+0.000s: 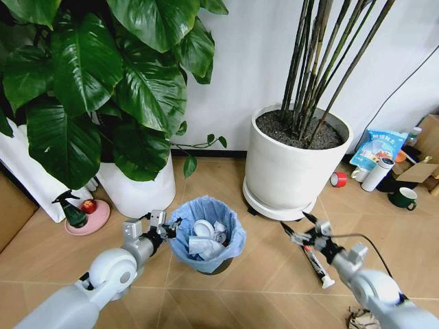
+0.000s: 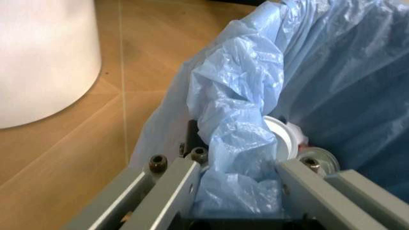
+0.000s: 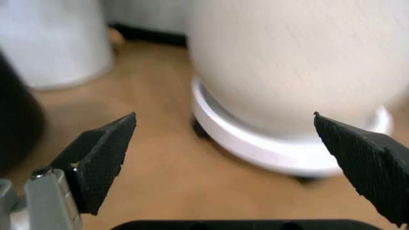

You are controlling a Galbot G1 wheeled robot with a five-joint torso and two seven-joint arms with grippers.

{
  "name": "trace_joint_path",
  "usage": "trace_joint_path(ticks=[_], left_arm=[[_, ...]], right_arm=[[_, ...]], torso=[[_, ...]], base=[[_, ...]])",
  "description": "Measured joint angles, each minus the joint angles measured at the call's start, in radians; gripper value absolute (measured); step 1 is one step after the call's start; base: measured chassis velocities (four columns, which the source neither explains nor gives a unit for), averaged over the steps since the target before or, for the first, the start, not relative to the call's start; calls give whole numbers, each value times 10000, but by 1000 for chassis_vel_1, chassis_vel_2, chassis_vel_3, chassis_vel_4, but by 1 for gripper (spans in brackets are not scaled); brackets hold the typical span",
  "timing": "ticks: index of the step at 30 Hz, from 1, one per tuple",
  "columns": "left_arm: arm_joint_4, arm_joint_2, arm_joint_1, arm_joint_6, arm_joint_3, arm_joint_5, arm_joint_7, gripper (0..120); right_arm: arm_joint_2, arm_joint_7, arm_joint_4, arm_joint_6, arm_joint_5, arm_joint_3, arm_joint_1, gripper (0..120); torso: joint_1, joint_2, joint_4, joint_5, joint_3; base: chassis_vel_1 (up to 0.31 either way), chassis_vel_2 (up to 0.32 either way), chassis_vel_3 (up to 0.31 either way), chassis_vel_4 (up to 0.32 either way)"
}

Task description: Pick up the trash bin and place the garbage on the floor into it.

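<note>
The trash bin (image 1: 206,236) stands on the floor (image 1: 267,281) at the middle of the head view, its light-blue bag (image 1: 230,223) already holding white garbage (image 1: 204,229). Crowding it: a white leafy-plant pot (image 1: 140,185) at 10 o'clock, the bamboo pot (image 1: 295,161) on its white saucer (image 1: 274,209) at 2 o'clock, and a green spray bottle (image 1: 70,209) on a pink dish (image 1: 92,219) well off at 9 o'clock. A tube (image 1: 317,266) lies on the tiles at 3 o'clock, just beneath the right arm.

The left gripper (image 1: 159,226) sits at the bin's 9 o'clock rim. Its wrist view shows the fingers (image 2: 169,184) straddling the rim with bunched bag (image 2: 240,143) pinched between them, and a white disc (image 2: 281,139) inside.

The right gripper (image 1: 296,232) hovers just in front of the saucer; its wrist view shows the black pads (image 3: 102,158) spread wide with nothing between them, facing the saucer (image 3: 268,148).

Open tiles remain toward 6 o'clock
</note>
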Motion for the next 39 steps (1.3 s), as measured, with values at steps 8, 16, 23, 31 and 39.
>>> trace_joint_path(ticks=[8, 16, 23, 31, 39], left_arm=[[-126, 49, 83, -19, -113, 4, -23, 1], [-157, 20, 35, -18, -111, -20, -98, 1], [-206, 158, 49, -13, -149, -84, -125, 1], [-207, 164, 32, -4, -149, -140, -156, 1], [-215, 217, 18, -2, -164, -182, -160, 1]], right_arm=[[531, 615, -1498, -182, -739, 94, 270, 100], [918, 595, -3158, -98, -813, -229, 971, 100], [1359, 194, -5380, -142, -647, -547, 2118, 90], [1714, -210, -6420, -156, -550, -708, 2810, 61], [1761, -297, -6767, -161, -584, -732, 2950, 34]], torso=[[0, 0, -3, -1, 1], [1, 0, -1, -1, 2], [2, 0, -3, 0, 2], [2, -1, -1, 0, 3], [2, -1, -3, -1, 2]], base=[[0, 0, 0, 0], [0, 0, 0, 0], [0, 0, 0, 0], [0, 0, 0, 0], [0, 0, 0, 0]])
